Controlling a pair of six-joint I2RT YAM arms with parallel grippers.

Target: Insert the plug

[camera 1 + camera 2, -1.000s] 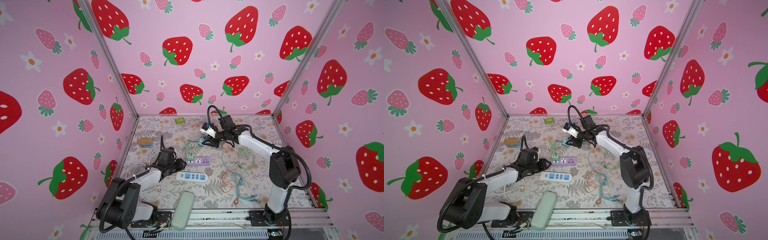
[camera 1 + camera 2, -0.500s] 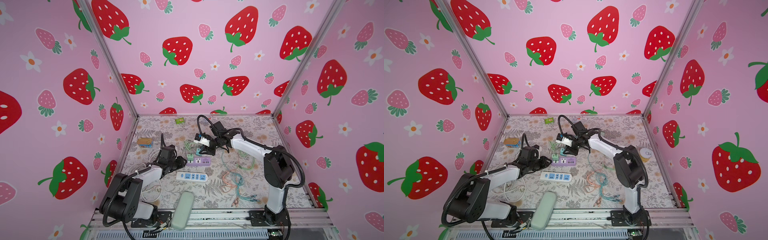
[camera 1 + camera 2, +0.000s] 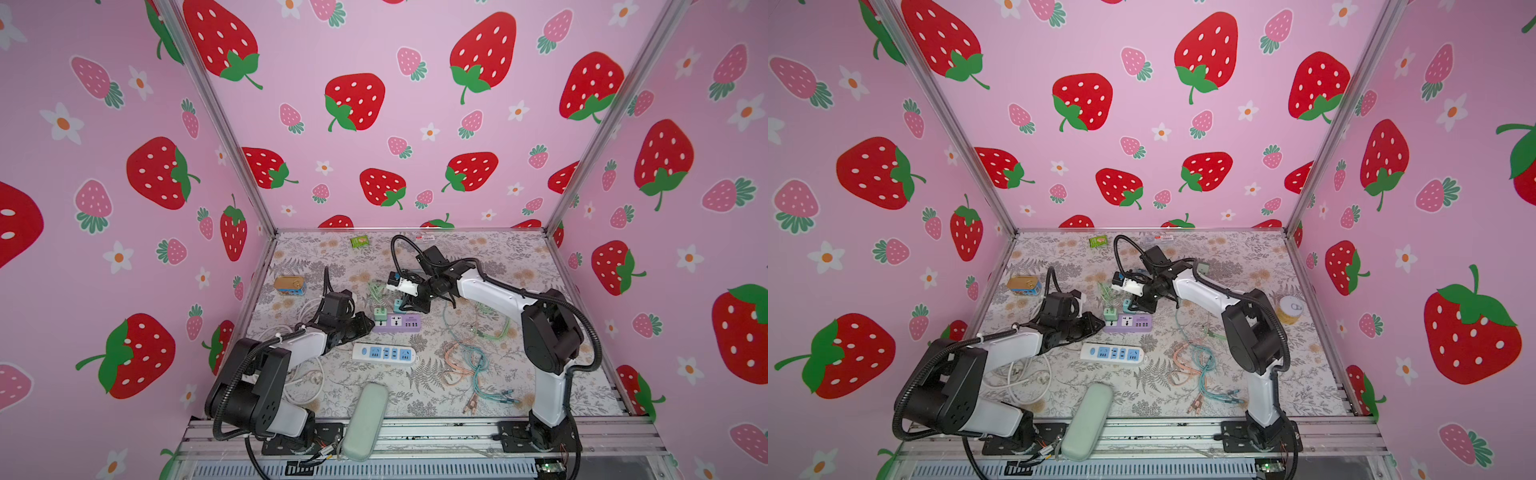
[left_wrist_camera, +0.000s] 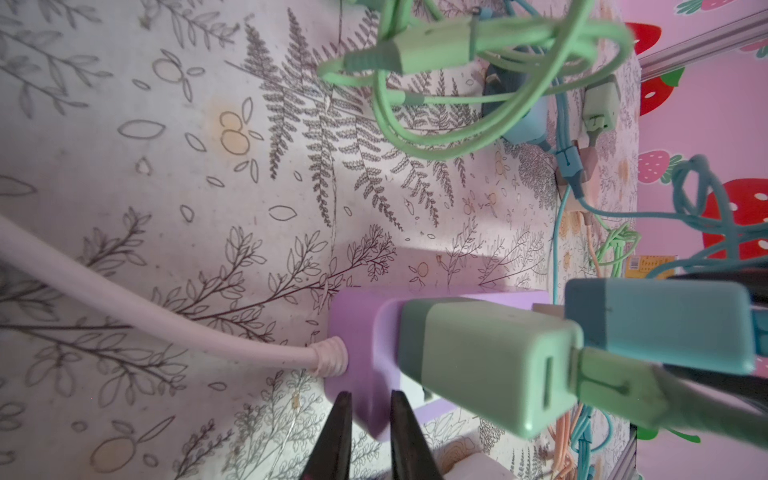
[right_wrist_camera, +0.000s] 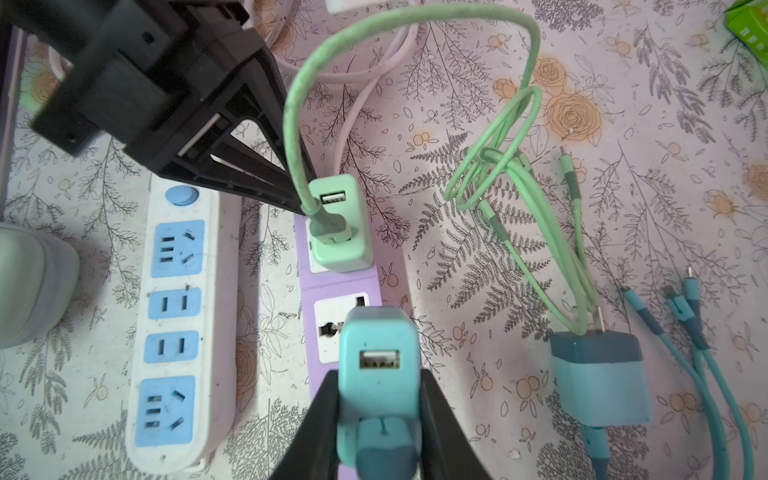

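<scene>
A purple power strip (image 3: 399, 323) (image 3: 1130, 323) lies mid-table with a green charger (image 5: 338, 232) plugged into its left socket. My right gripper (image 5: 378, 384) (image 3: 409, 305) is shut on a teal charger plug (image 5: 378, 365) (image 3: 399, 306). It holds the plug just above the strip's middle socket (image 5: 338, 328), apart from it. My left gripper (image 4: 370, 401) (image 3: 368, 326) sits at the strip's left end. Its black fingertips (image 4: 338, 419) pinch the purple corner (image 4: 357, 374) beside the white cord's entry (image 4: 328, 357).
A white-and-blue power strip (image 3: 384, 354) lies in front of the purple one. Tangled orange and teal cables (image 3: 469, 365) spread to the right, with a second blue charger (image 5: 598, 382) close by. A tin (image 3: 289, 286), a green packet (image 3: 359, 241) and a grey-green case (image 3: 365, 419) lie around.
The right gripper has carried the teal plug forward and down to just over the purple strip. The left gripper has reached the strip's end and narrowed its jaws on the corner.
</scene>
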